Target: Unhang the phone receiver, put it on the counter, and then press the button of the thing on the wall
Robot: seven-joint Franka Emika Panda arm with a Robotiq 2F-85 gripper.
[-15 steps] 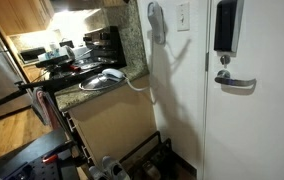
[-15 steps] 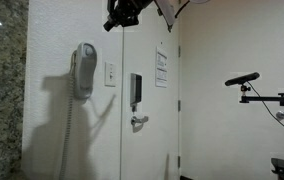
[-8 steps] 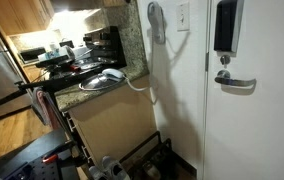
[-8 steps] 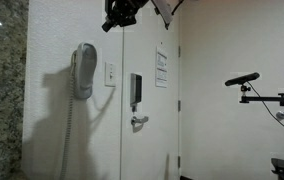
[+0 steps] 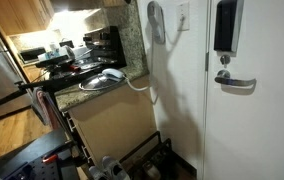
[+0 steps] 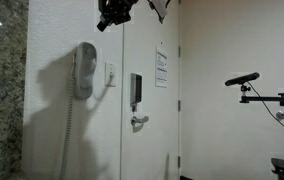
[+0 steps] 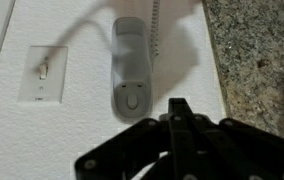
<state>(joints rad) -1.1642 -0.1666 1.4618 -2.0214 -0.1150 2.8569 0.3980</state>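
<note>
The pale phone receiver [image 5: 110, 74] lies on the dark speckled counter [image 5: 90, 95], and its white cord [image 5: 140, 87] trails off the edge toward the wall. The grey wall unit [image 5: 156, 22] [image 6: 84, 70] [image 7: 130, 62] hangs bare, with an oval button-like part [image 7: 131, 98] at its upper end. My gripper [image 7: 177, 103] is shut and holds nothing. In the wrist view its tips sit just off that end, to the right. In an exterior view the gripper [image 6: 104, 22] hangs high, above and to the right of the unit. The arm is out of frame in the counter-side exterior view.
A white light switch [image 7: 42, 70] [image 6: 109, 74] sits on the wall beside the unit. The granite upstand [image 7: 262, 60] borders the other side. A door with a lever handle [image 5: 234, 83] and a dark box [image 5: 225, 25] stands nearby. Pans and appliances crowd the counter's far end [image 5: 77, 55].
My gripper has shifted toward the wall unit, still shut, and its shadow on the wall around the unit and switch has grown. The receiver has not moved.
</note>
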